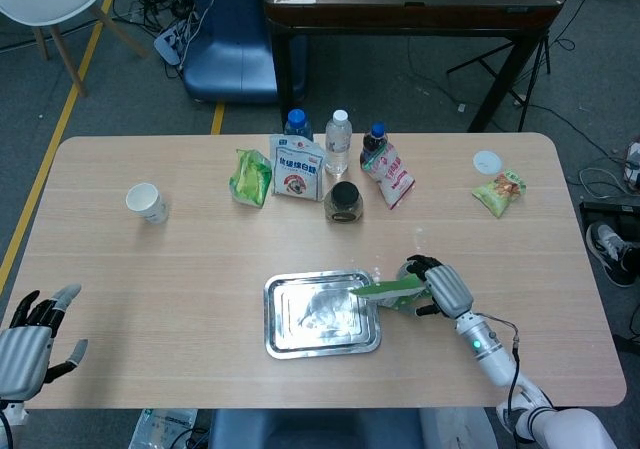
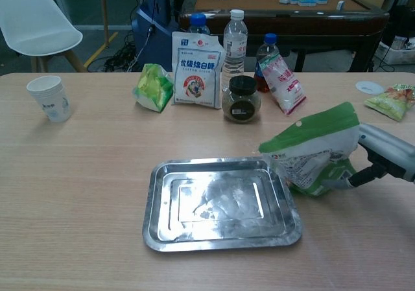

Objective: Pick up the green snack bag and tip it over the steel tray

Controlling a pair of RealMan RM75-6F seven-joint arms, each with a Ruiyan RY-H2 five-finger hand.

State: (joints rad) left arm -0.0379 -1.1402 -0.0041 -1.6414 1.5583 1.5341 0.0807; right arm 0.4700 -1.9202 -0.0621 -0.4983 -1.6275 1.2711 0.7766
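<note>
Gripping the green snack bag (image 2: 318, 151), right hand (image 1: 437, 287) — left hand (image 1: 35, 334) spread, head view only

Snack bag (image 2: 316, 151) over steel tray's (image 2: 220, 237) right edge

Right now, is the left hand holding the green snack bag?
No, the right hand grips the green snack bag beside the steel tray; the left hand holds nothing.

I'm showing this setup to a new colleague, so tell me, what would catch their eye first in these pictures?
Probably the green snack bag, held by the right hand and leaning over the right edge of the shiny steel tray at the table's middle. Next, the cluster of bottles, packets and a dark-lidded jar along the far side. The left hand sits open at the near left corner.
</note>
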